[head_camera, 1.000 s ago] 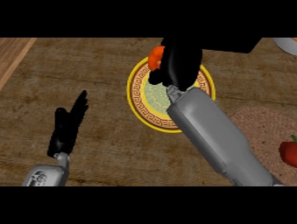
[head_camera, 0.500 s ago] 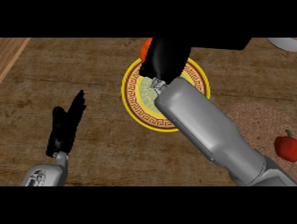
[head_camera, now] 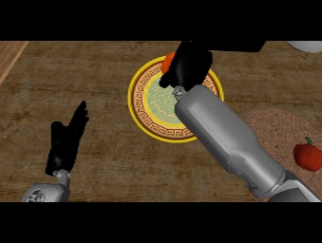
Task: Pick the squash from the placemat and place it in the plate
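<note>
**Squash held over the plate's far rim**

Squash aside, the nearest thing in the head view is the left hand point(head_camera: 66, 140), black and resting at the lower left over the brown wood-grain bench point(head_camera: 65, 80), its fingers straight and together, pointing away and holding nothing. At the lower right lies a round, mottled reddish-brown placemat point(head_camera: 275, 126), and on it a red pepper with a green stem point(head_camera: 308, 156) (well apart from the plate). The grey right forearm point(head_camera: 223, 137) comes up from the lower right, crossing the placemat's near-left part and the right side of the round plate point(head_camera: 144, 111), which has a yellow rim, a dark patterned band and a pale green centre. Farther on, the right hand point(head_camera: 188, 64) is over the plate's far rim, its black fingers curled down round the small orange squash point(head_camera: 168, 63); only a sliver of orange shows at the hand's left edge, the rest being hidden by the fingers. Whether the squash touches the plate cannot be told. At the far right corner, part of a white round dish point(head_camera: 310, 45) shows on the bench.
</note>
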Robot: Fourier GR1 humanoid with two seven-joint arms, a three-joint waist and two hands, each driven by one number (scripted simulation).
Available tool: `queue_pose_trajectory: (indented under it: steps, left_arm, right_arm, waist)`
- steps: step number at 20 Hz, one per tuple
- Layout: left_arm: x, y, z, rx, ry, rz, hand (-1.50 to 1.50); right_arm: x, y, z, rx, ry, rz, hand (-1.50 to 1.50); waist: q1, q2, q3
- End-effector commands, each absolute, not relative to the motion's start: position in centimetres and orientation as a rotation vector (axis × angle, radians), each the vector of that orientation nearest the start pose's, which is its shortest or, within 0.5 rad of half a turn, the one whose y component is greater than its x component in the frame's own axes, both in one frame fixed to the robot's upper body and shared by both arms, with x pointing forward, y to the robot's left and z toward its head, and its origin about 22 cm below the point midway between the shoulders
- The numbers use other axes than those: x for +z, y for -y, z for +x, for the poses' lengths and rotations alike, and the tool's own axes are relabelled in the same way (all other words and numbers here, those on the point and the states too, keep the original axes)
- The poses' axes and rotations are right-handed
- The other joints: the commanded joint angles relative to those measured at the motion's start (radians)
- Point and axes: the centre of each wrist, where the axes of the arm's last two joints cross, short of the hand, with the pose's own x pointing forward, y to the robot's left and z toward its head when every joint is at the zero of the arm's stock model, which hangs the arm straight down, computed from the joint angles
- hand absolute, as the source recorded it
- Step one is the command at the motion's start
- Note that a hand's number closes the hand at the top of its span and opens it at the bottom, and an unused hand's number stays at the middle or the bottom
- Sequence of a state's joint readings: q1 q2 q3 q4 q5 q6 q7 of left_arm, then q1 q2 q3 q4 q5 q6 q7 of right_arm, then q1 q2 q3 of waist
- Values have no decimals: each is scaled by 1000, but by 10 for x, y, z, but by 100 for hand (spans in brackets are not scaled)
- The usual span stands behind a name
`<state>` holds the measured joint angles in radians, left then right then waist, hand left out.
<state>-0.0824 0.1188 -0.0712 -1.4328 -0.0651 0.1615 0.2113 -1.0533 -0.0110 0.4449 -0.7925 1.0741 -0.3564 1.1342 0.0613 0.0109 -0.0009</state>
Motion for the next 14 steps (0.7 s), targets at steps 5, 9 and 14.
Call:
queue_pose_trajectory:
  steps: [5,9,14]
  left_arm:
    - [-21,-233,260,-92,1289,210,0]
    - [-17,-254,253,-79,1304,221,0]
    - [-21,-236,248,-62,1301,238,0]
  right_arm:
    - [84,39,401,459,989,-1140,150]
    - [76,55,412,536,877,-1002,-150]
    - [68,51,406,598,1027,-904,-150]
  waist:
    - [-2,4,0]
    - [-15,-1,1]
    - [-27,-4,1]
